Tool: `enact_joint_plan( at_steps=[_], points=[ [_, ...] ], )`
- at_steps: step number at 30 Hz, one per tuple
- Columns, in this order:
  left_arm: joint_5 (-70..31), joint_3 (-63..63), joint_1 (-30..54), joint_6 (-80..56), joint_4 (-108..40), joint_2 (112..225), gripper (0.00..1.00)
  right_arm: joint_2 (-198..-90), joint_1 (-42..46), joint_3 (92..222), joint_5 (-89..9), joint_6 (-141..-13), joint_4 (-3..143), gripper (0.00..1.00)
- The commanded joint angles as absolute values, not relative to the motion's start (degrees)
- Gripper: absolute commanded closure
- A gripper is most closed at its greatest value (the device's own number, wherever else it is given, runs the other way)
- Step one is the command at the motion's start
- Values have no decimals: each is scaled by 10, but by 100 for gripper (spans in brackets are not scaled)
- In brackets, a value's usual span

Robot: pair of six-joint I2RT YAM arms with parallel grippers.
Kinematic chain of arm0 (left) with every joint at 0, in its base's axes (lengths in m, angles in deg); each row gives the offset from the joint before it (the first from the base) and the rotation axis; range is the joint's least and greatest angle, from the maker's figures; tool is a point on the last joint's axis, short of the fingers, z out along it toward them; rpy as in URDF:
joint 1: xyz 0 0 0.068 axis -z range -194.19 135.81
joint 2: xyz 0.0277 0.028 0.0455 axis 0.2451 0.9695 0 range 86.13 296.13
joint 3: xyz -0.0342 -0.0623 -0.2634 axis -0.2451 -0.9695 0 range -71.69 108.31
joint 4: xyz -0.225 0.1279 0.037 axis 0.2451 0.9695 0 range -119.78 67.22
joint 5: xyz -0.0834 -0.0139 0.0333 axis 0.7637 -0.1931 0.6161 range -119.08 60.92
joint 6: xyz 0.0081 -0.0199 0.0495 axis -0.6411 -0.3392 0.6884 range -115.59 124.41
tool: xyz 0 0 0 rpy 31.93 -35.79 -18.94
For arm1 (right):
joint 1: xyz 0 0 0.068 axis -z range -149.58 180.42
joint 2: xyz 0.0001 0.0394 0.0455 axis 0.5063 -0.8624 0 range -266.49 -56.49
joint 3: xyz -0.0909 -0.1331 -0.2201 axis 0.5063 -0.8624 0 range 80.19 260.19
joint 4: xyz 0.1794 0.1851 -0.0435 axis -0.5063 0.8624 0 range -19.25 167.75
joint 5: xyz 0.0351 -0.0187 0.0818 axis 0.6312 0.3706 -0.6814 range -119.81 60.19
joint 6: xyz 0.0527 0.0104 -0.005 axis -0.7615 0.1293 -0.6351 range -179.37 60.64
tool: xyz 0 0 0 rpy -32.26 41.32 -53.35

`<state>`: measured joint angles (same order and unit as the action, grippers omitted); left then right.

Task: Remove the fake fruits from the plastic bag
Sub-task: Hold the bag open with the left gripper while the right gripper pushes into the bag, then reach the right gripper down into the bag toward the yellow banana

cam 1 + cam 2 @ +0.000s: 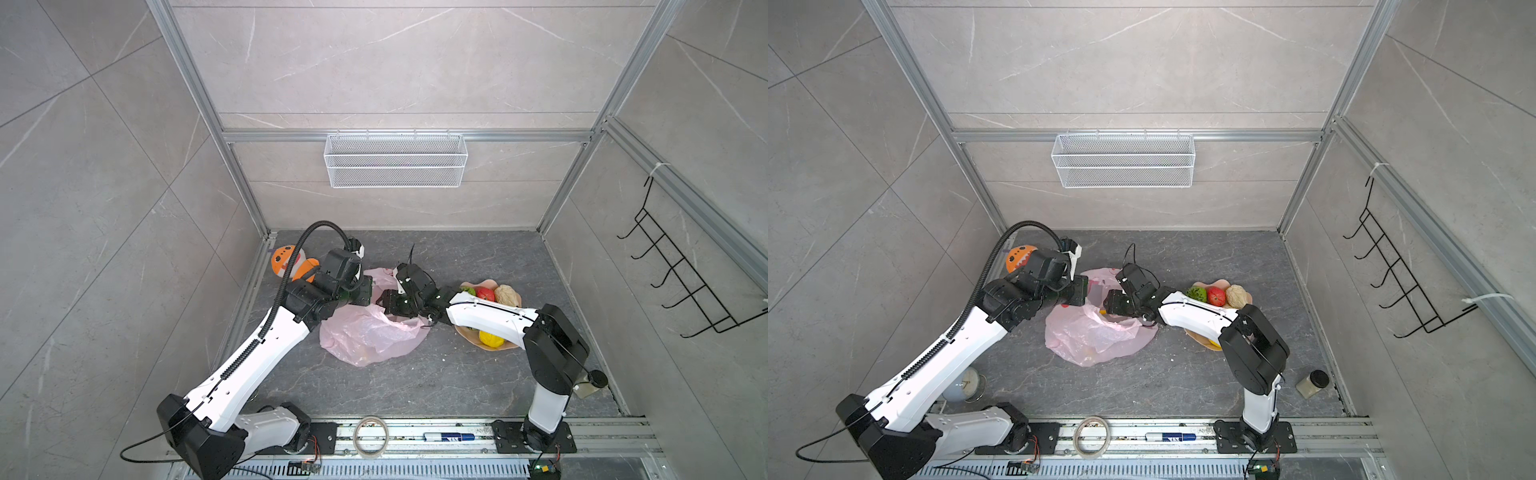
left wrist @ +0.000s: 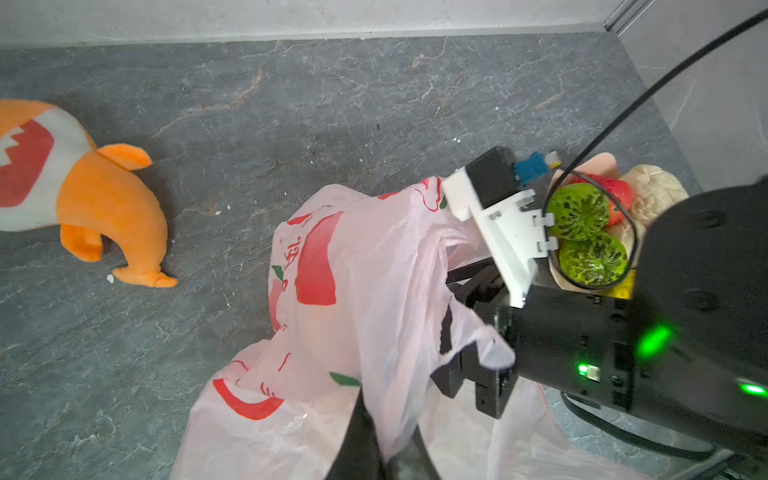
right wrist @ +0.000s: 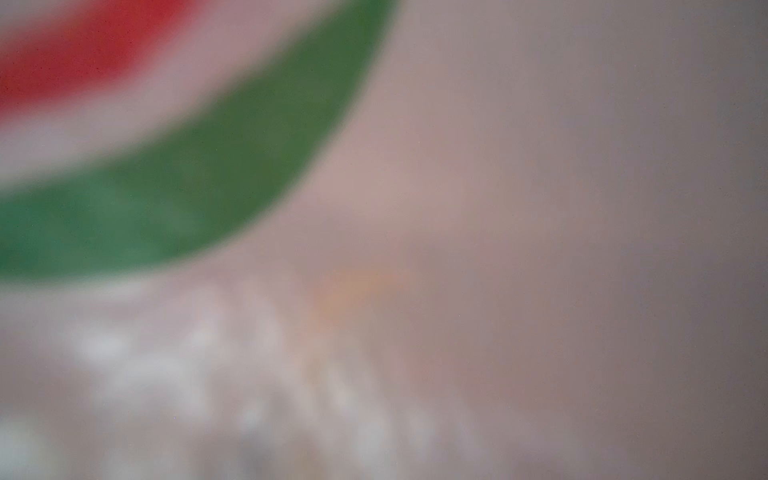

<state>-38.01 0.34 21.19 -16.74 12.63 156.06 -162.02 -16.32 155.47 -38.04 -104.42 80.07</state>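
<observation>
The pink plastic bag (image 1: pixel 370 338) (image 1: pixel 1096 338) lies crumpled on the dark floor between both arms, its red printed marks plain in the left wrist view (image 2: pixel 357 266). My left gripper (image 2: pixel 386 455) is shut on a fold of the bag's film. My right gripper (image 1: pixel 384 301) (image 1: pixel 1111 303) reaches into the bag's mouth, its fingers part open; its wrist view is only blurred pink film. Fake fruits sit in the peach bowl (image 1: pixel 465 332): a green bumpy ball (image 2: pixel 577 212), a red apple (image 1: pixel 485 294), a cream lumpy piece (image 1: pixel 508 296) and a yellow one (image 1: pixel 491 338).
An orange plush shark (image 1: pixel 286 264) (image 2: pixel 104 199) lies at the back left, behind my left arm. A white wire basket (image 1: pixel 395 160) hangs on the back wall, a black hook rack (image 1: pixel 681 274) on the right wall. A tape roll (image 1: pixel 371 436) and a marker (image 1: pixel 449 436) lie on the front rail.
</observation>
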Motion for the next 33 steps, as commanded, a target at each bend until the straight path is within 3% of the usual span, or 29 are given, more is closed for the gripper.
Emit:
enact_joint_plan(
  at_steps=[1, 16, 25, 33],
  points=[
    [-392, -35, 211, -191, 104, 1560, 100, -1630, -171, 1572, -404, -1052, 828, 40],
    [-410, -147, 211, -249, 107, 1496, 100, -1692, -222, 1632, -466, -1007, 894, 40],
    [-419, -243, 211, -316, 9, 1421, 100, -1733, -270, 1657, -353, -1077, 900, 40],
    [-456, -258, 211, -305, 69, 1388, 100, -1737, -293, 1671, -291, -1127, 919, 37]
  ],
)
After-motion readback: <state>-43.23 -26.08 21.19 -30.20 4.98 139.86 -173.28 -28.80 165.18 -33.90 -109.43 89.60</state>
